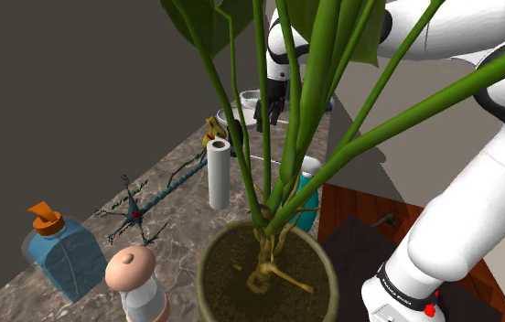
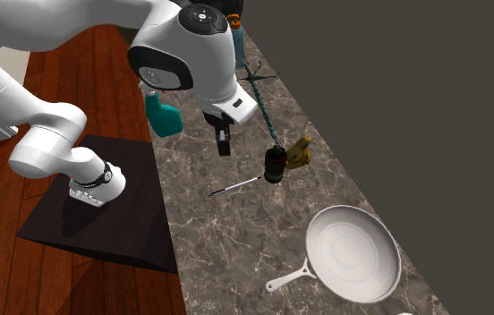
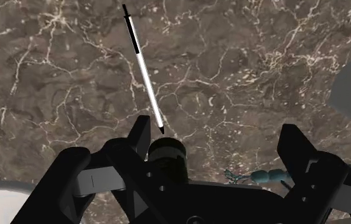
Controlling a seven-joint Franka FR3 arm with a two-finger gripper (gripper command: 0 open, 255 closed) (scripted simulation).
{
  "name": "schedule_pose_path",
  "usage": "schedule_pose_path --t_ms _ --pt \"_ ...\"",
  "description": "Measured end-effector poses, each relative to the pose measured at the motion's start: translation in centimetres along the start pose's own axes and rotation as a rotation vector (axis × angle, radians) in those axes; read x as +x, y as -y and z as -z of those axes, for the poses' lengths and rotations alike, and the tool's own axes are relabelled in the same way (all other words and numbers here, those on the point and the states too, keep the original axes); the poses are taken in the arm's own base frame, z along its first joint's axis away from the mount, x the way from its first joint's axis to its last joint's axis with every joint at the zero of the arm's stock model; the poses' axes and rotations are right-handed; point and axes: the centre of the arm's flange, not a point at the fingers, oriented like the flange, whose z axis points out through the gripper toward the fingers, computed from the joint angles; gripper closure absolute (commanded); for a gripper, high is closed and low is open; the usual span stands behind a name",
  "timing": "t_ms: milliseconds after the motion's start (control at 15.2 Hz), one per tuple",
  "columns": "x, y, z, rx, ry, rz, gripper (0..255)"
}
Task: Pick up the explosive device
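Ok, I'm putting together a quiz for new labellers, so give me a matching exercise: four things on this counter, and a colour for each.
Things:
1 grenade
2 frying pan
3 pen
4 container at the counter's edge

Colours:
A teal
B white
C dark, nearly black
D black and white

Pairs: 1-C, 2-B, 3-D, 4-A

Brown marble counter (image 2: 227, 251): white pan (image 2: 353, 255), pen (image 3: 143, 70) (black-tipped), dark canister (image 2: 275, 164), paper roll (image 1: 219, 174), plant pot (image 1: 199, 274).
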Motion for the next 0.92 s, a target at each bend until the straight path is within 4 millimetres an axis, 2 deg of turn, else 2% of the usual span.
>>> schedule_pose_path --t_ms 396,594,792,924 --pt "7.2 -2.6 -1.0 0.016 -0.008 0.02 0" --pt "10.8 -3.0 -1.4 0.024 -0.012 0.03 0" --pt "12.2 -4.0 -2.5 0.027 -0.014 0.033 0" --pt "12.4 -4.0 -3.5 0.028 -0.014 0.034 0"
